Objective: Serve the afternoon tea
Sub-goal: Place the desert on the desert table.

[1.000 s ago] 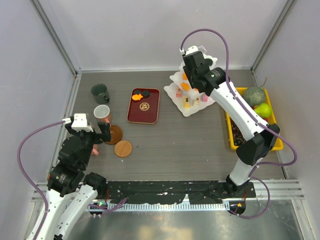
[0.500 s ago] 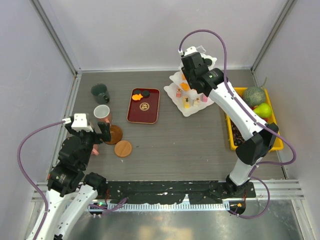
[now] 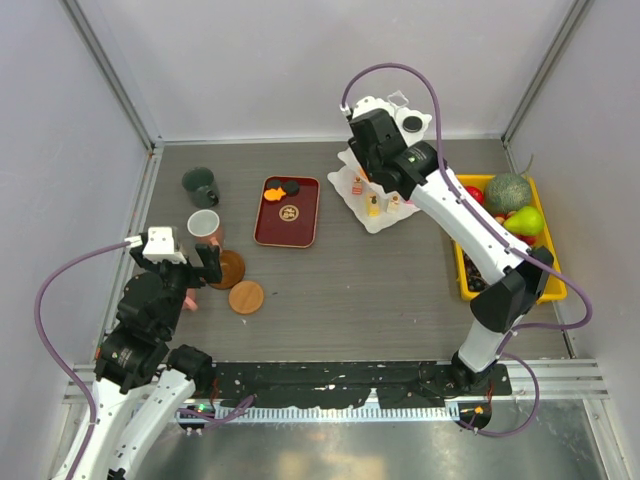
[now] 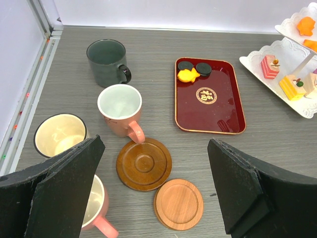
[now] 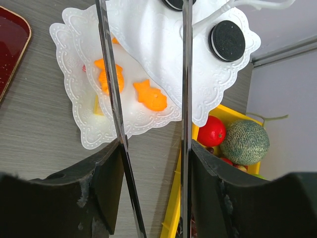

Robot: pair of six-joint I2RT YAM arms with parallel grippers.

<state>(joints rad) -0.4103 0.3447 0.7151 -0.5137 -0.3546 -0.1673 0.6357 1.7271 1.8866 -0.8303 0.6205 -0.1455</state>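
Note:
The white three-tier stand (image 3: 383,222) stands at the back right with orange sweets (image 5: 151,95) on its middle tier and two black round sweets (image 5: 227,40) on top. My right gripper (image 3: 372,135) hovers over the stand's left side, shut on the metal tongs (image 5: 111,89), whose blades are spread with nothing between them. My left gripper (image 4: 154,163) hangs open above two brown coasters (image 4: 144,163), beside the dark green mug (image 4: 105,62), a pink mug (image 4: 120,109), a cream mug (image 4: 59,136) and a second pink mug (image 4: 94,206).
A dark red tray (image 4: 210,114) in the middle back holds an orange sweet (image 4: 187,75) and black round sweets (image 4: 193,66). The yellow fruit tray (image 3: 462,262) sits along the right wall. Metal frame posts line the table's left and right sides.
My right arm has drawn left over the stand, uncovering the top tier with its black sweets; the tongs' blades stand a little wider. The left arm has not moved.

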